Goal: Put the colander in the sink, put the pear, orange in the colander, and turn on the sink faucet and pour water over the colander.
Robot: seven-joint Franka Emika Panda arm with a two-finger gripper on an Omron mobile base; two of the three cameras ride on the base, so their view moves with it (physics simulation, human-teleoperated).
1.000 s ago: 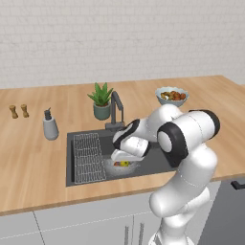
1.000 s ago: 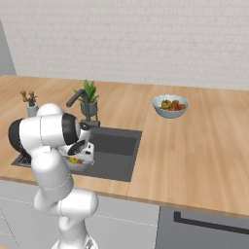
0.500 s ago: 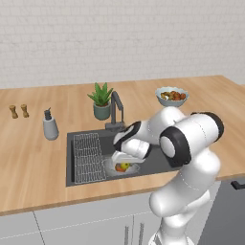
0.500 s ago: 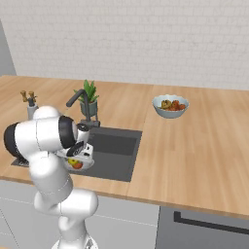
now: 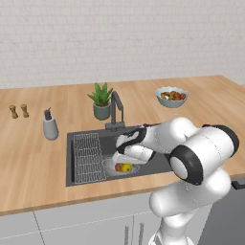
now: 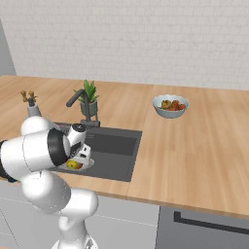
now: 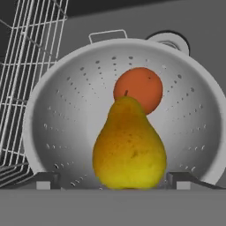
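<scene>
Fingers (image 7: 114, 180) spread wide round pear (image 7: 129, 148), w/ orange (image 7: 139, 89) in colander (image 7: 57, 110); lift straight up.

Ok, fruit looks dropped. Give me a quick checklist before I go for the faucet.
1. Colander in the sink: ok.
2. Orange inside the colander: ok.
3. Pear inside the colander, against the orange: ok.
4. Tool let go of the pear: cannot tell; fingertips sit either side of it, contact unclear.
5. Faucet off, no water running: ok.
6. Faucet spout over the colander: cannot tell.
</scene>
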